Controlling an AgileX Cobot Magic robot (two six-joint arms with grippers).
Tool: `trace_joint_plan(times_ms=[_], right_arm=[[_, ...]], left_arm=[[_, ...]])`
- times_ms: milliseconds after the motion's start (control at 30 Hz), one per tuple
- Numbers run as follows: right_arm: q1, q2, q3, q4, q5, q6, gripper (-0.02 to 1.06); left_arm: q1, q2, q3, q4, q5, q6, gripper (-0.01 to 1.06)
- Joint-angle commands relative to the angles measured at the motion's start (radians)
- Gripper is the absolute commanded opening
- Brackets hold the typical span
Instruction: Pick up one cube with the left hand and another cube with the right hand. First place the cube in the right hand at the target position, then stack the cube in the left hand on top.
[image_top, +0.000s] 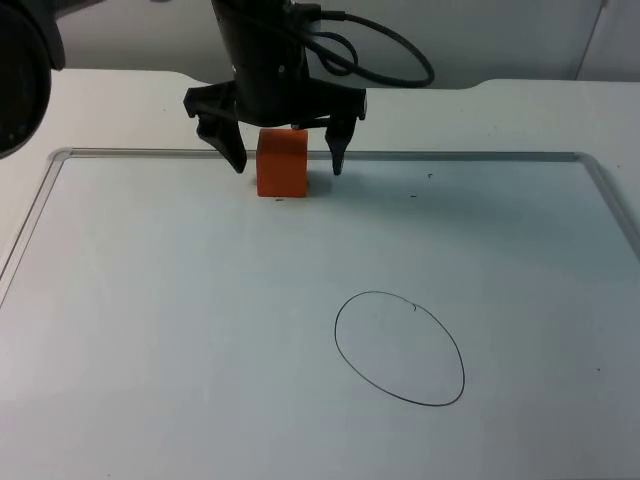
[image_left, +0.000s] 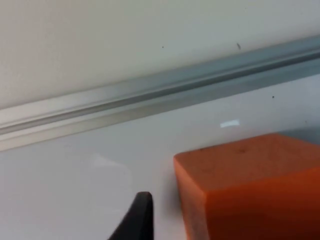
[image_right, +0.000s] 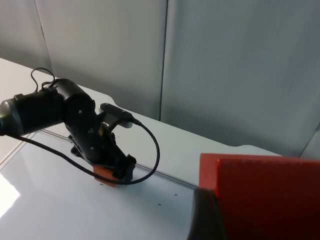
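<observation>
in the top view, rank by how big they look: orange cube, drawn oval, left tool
1. left tool, open, straddling the cube
2. drawn oval, a close second, and nearer the camera
3. orange cube

**Surface finish findings**

Bench (image_top: 300, 400): smooth white board, faint sheen, edged by a brushed metal rail (image_left: 150, 95). Orange cube (image_top: 281, 162): matt, slightly speckled faces. Red cube (image_right: 270, 195): matt, even. Left end effector (image_top: 287, 160): black matt plastic fingers.
</observation>
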Motion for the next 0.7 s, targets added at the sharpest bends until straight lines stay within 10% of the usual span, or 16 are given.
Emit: trace_joint_plan(times_ms=[0, 200, 300, 667], right_arm=[[0.002, -0.002, 0.005, 0.006, -0.019, -0.006, 0.00], [0.002, -0.002, 0.005, 0.006, -0.020, -0.006, 0.00], [0.002, -0.002, 0.005, 0.004, -0.020, -0.006, 0.00], [0.002, -0.002, 0.005, 0.001, -0.038, -0.009, 0.00]], left_arm=[[-0.006, -0.006, -0.008, -0.004, -0.006, -0.001, 0.87], [-0.006, -0.006, -0.008, -0.004, -0.002, -0.004, 0.30], [-0.006, -0.006, -0.008, -0.002, 0.014, -0.041, 0.19], [-0.006, -0.219, -0.008, -0.006, 0.034, 0.081, 0.19]])
